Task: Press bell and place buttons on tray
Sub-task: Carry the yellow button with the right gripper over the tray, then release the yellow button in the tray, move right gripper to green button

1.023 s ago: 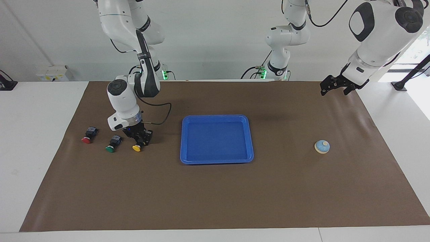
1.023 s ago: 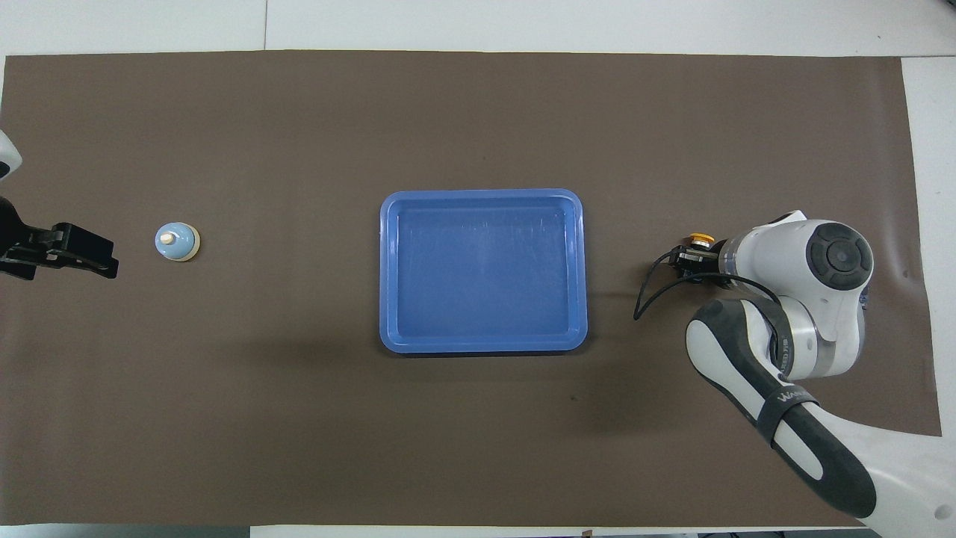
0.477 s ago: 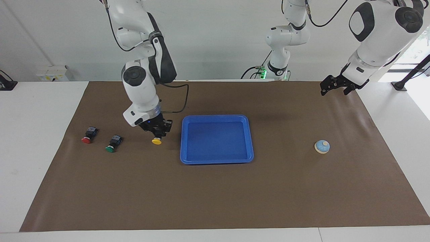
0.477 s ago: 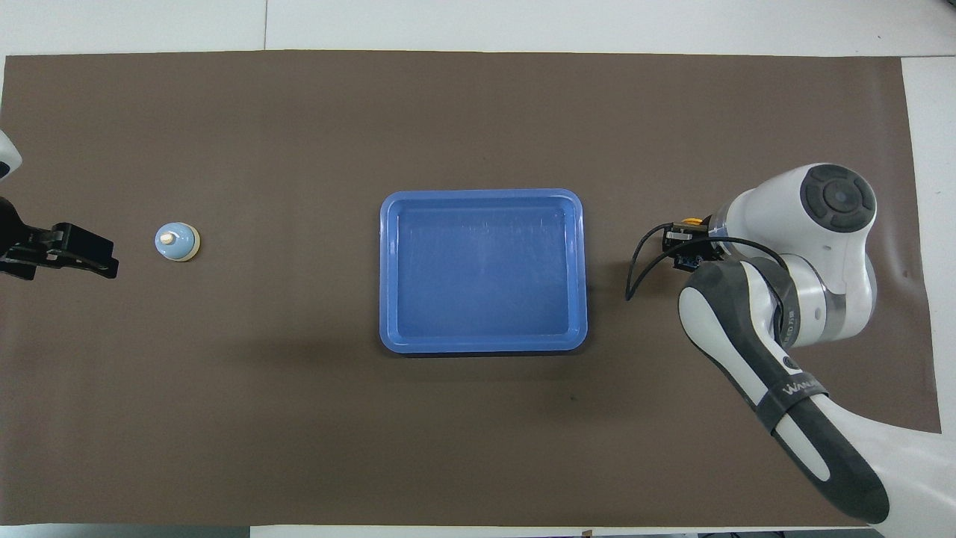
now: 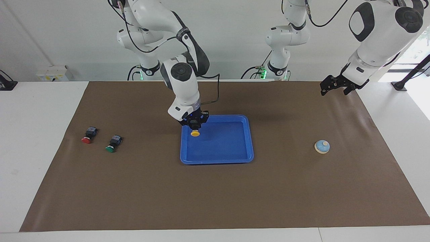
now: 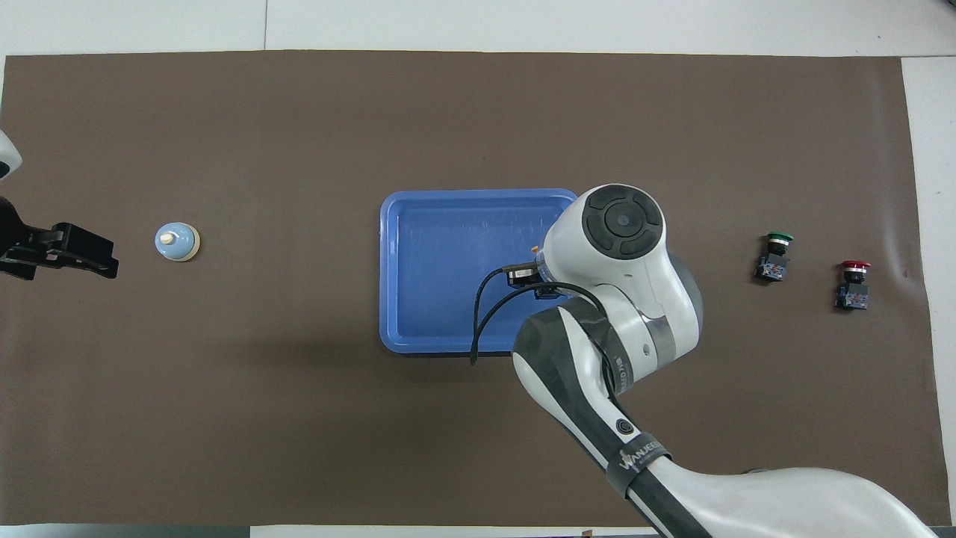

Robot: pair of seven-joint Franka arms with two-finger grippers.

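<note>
The yellow button (image 5: 195,133) is held, cap down, in the closed right gripper (image 5: 194,125) over the tray (image 5: 235,158), at the tray's end toward the right arm, about midway along that end. For a clean drop, the button should be lowered until the cap is just off the tray floor and kept clear of the raised rim before the fingers are opened; a release from height is judged likely to let it bounce or roll on its round cap. Room should be left on the tray for the green button (image 5: 113,143) and red button (image 5: 89,135), which lie side by side on the brown mat toward the right arm's end, well apart from the tray. The bell (image 5: 322,146) sits on the mat toward the left arm's end; the left gripper (image 5: 334,84) is parked, fingers spread, up over the middle of the mat's edge at that end. Versus a second ago: the yellow button has been lifted off the mat beside the green one and carried across to the tray; the left arm, bell and other buttons are unchanged.
</note>
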